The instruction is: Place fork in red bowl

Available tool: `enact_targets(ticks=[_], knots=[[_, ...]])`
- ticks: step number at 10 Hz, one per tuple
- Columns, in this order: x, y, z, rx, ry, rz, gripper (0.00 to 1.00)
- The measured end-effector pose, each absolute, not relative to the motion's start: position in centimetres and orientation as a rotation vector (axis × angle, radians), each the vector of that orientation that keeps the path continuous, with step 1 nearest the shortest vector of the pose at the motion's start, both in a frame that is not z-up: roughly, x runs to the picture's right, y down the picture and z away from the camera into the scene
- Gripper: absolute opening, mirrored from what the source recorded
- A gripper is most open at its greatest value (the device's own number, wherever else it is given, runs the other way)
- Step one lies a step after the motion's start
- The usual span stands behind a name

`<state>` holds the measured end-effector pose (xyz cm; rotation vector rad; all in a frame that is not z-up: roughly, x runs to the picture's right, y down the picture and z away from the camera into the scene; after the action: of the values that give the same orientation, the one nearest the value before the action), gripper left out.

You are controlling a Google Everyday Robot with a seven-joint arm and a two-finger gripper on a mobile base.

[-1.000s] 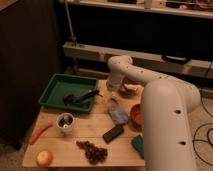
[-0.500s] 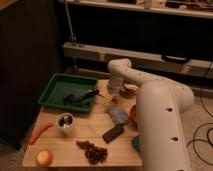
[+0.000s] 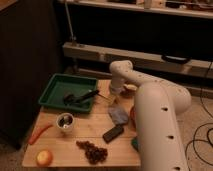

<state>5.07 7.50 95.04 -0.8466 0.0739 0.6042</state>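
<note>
The gripper point(image 3: 116, 95) is being blurred near the counter's point(image 3: 85, 131) far edge; a reddish bowl point(image 3: 132, 114) is being mostly hidden by the arm point(image 3: 155, 120).

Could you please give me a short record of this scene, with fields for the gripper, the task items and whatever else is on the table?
arm: gripper low over the far side of the table, just right of the green tray
fork: thin dark piece right at the gripper's fingers, probably the fork; whether it is held, cannot tell
target: red bowl just right of the gripper, partly behind the arm
tray contents: black utensil
front of table: apple, grapes, carrot, cup
</note>
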Motion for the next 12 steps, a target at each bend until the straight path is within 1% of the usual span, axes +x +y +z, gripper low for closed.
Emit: enact_targets(ticks=[2,3,4,6,8,9,11,12], knots=[[5.3,7.6,95.0,-0.849,0.085,0.605,0.1],[5.4,7.3,94.7,-0.845,0.095,0.615,0.04],[5.6,6.6,93.8,-0.836,0.106,0.629,0.02],[6.3,4.8,91.5,-0.815,0.115,0.649,0.02],[8.2,1.8,87.1,-0.801,0.119,0.697,0.02],[9.6,0.9,85.3,-0.8,0.12,0.723,0.02],[14.2,0.8,81.7,-0.799,0.137,0.781,0.02],[15.7,1.2,80.9,-0.8,0.143,0.796,0.02]])
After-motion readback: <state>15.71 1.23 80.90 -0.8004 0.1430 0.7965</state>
